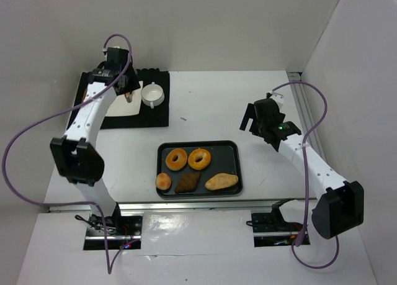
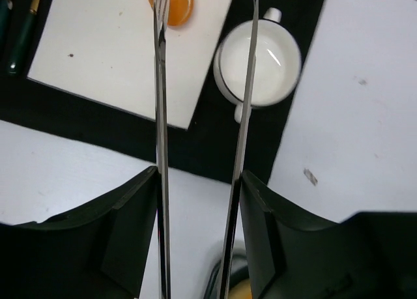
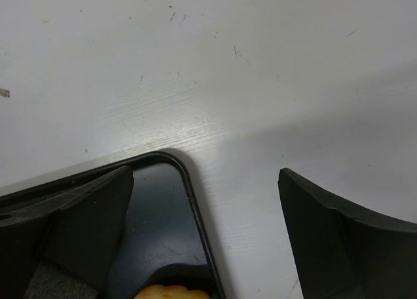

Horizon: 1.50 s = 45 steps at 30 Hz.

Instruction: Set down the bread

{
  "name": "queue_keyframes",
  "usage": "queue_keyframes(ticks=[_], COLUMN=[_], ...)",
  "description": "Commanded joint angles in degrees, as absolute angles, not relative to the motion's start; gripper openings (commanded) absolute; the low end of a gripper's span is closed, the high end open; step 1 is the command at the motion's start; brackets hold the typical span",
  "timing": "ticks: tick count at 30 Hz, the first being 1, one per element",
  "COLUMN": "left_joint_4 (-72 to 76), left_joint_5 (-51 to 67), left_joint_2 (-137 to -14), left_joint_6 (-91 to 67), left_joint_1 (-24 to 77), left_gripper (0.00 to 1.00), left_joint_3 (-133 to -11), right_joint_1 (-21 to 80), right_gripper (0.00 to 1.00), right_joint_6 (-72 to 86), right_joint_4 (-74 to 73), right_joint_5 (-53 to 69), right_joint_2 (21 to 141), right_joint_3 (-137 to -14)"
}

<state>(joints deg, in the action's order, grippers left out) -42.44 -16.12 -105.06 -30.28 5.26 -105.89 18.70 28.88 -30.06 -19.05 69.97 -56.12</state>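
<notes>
My left gripper (image 1: 126, 86) (image 2: 199, 175) is partly open around a pair of metal tongs (image 2: 161, 116) and hovers over the white plate (image 1: 118, 106) (image 2: 117, 51) at the back left. An orange piece of bread (image 1: 128, 97) (image 2: 176, 4) lies on the plate's far edge. The tongs' forked left blade rests against it, and the right blade stands apart over the cup. My right gripper (image 1: 251, 120) (image 3: 205, 175) is open and empty above the far right corner of the black tray (image 1: 198, 144) (image 3: 156, 208).
A white cup (image 1: 152, 95) (image 2: 267, 61) stands on the black mat (image 1: 158, 114) right of the plate. The tray holds two ring donuts (image 1: 177, 159), a round bun (image 1: 163, 181), a brown pastry (image 1: 187, 182) and a long loaf (image 1: 221, 182). Cutlery lies left of the plate.
</notes>
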Motion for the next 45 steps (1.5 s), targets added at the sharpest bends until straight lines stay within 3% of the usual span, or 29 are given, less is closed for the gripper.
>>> queue_keyframes(ticks=[1, 6, 10, 21, 33, 45], left_joint_4=[-43.4, -44.1, -46.2, -54.8, -63.5, -63.5], left_joint_5=[-19.4, -9.5, -10.5, -10.4, -13.9, -18.9], left_joint_2=[-92.2, -80.4, -75.0, -71.7, -70.4, -74.3], left_joint_6=[-25.4, -26.0, -29.0, -37.5, -40.5, -41.1], left_joint_1=[9.3, 19.1, 29.5, 38.8, 51.2, 53.8], left_gripper=[0.62, 0.61, 0.61, 0.57, 0.56, 0.55], left_joint_3=[-101.4, -83.1, -73.8, -69.6, -72.9, -74.1], right_joint_1=[18.4, 18.4, 18.4, 18.4, 18.4, 18.4], right_gripper=[0.99, 0.99, 0.99, 0.99, 0.99, 0.99], right_joint_6=[29.4, 29.4, 29.4, 28.8, 28.8, 29.4], right_joint_4=[-28.3, -28.3, -28.8, -29.4, -29.3, -29.3], right_joint_5=[-19.5, -18.3, -18.3, -18.8, -18.3, -17.8], right_joint_2=[67.6, 67.1, 67.6, 67.6, 67.1, 67.1], right_joint_3=[-57.6, -57.0, -58.4, -59.7, -59.7, -59.2])
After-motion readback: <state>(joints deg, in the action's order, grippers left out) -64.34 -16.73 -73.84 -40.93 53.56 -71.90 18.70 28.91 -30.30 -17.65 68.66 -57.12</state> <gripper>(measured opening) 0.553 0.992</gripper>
